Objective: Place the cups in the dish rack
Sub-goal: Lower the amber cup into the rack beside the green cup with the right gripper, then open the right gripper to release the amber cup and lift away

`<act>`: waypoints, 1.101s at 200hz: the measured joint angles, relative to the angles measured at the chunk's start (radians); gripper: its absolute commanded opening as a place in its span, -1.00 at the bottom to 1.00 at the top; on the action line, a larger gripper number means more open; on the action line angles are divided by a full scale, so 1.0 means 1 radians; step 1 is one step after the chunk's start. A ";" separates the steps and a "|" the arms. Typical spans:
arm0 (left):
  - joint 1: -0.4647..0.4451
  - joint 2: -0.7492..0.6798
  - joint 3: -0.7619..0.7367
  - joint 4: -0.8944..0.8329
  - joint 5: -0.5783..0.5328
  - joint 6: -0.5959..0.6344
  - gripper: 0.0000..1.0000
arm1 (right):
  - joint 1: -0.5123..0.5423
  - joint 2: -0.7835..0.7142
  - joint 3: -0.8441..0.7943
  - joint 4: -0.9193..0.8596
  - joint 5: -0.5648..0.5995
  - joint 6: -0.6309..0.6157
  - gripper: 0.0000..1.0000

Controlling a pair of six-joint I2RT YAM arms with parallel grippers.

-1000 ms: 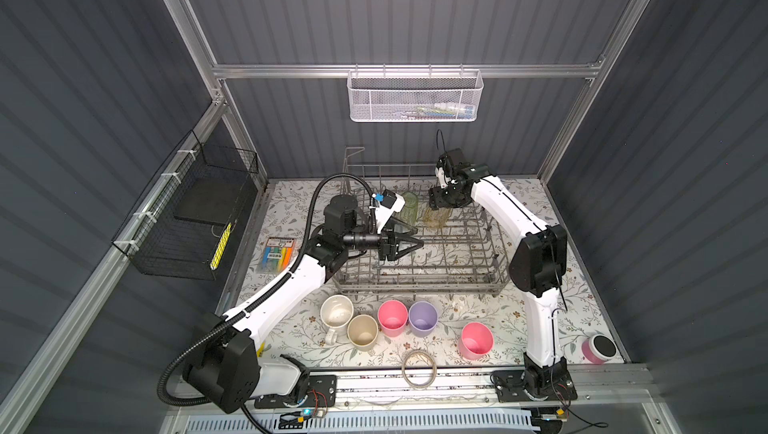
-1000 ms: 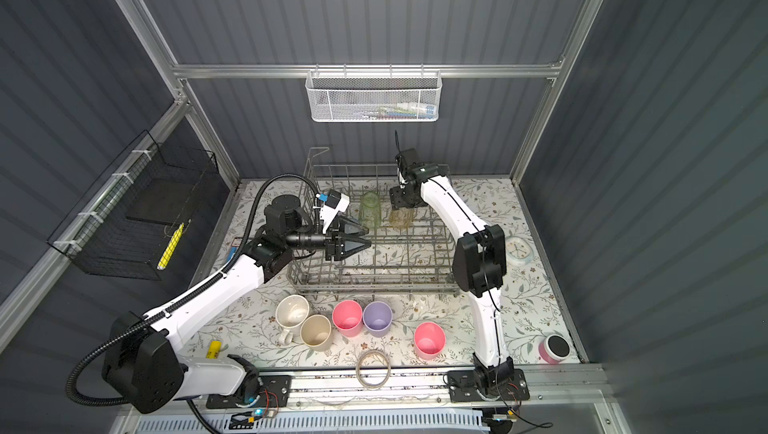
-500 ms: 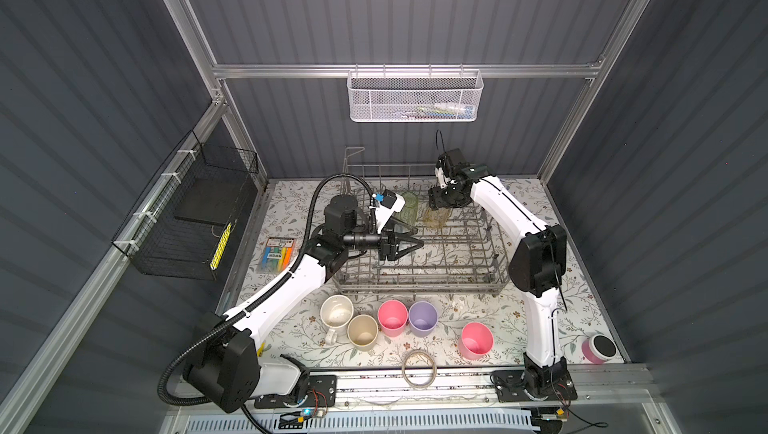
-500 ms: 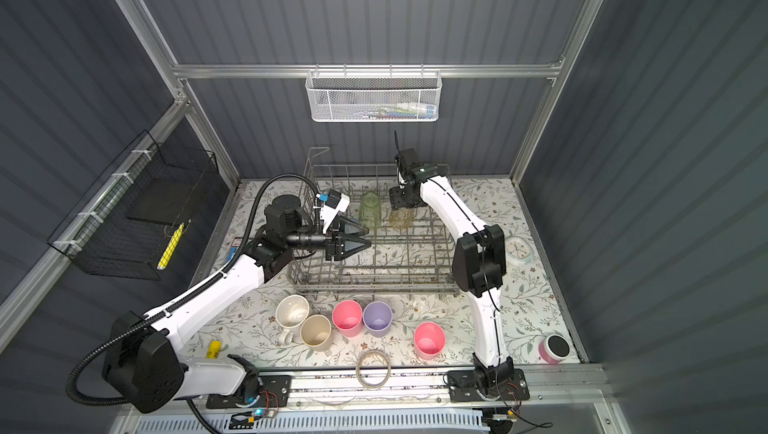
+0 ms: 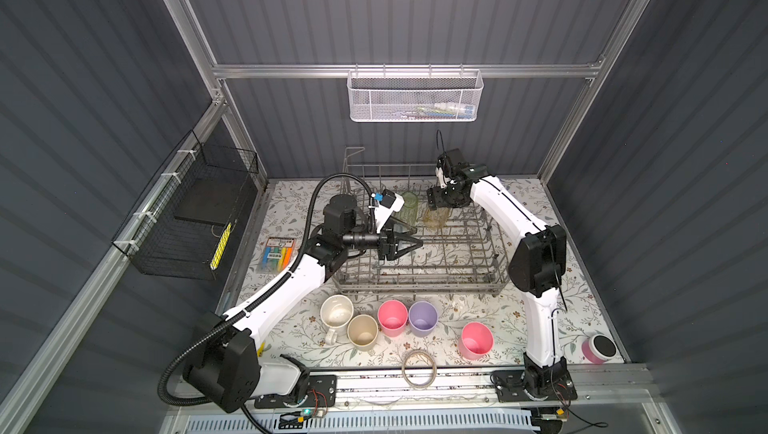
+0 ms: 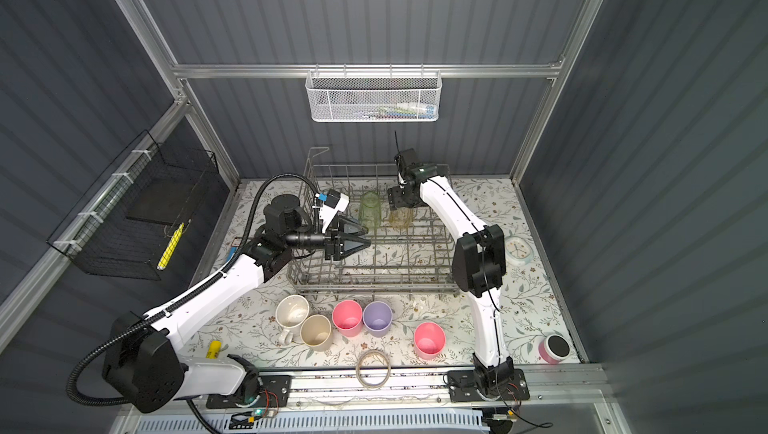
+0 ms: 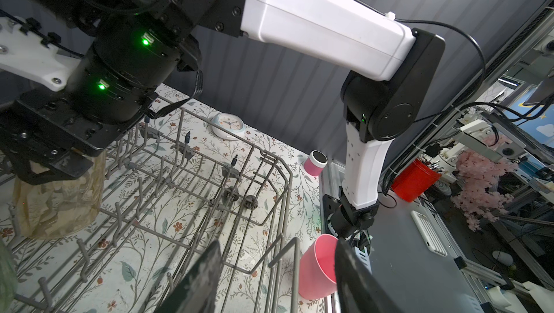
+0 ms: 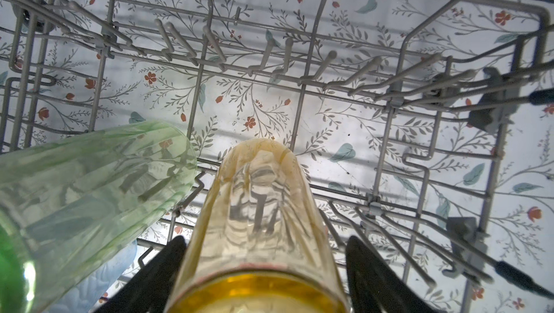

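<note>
While right end effector (image 8: 265, 238) straddled amber tumbler (image 8: 257, 206), we noted fingers spread, grip released, with gap showing beside glass. Tumbler stood mouth-down at back of dish rack (image 5: 419, 278), green tumbler (image 8: 99, 176) just beside it. Left end effector (image 5: 417, 241) hovered over rack's left part, jaws apart, empty. On tabletop (image 5: 590, 307) before rack: white mug (image 5: 336, 311), beige cup (image 5: 362, 330), pink cup (image 5: 392, 317), lilac cup (image 5: 422, 317), second pink cup (image 5: 476, 340) apart at right.
</note>
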 measured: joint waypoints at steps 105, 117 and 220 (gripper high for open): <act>0.000 0.010 -0.001 0.008 0.003 0.000 0.20 | 0.000 -0.116 -0.064 0.049 -0.001 0.012 0.79; 0.000 0.010 -0.001 0.008 0.004 0.000 0.20 | 0.000 -0.137 -0.079 0.060 -0.001 0.013 0.80; 0.000 0.015 0.004 -0.017 -0.005 0.020 0.25 | 0.000 -0.524 -0.436 0.241 -0.013 0.065 0.81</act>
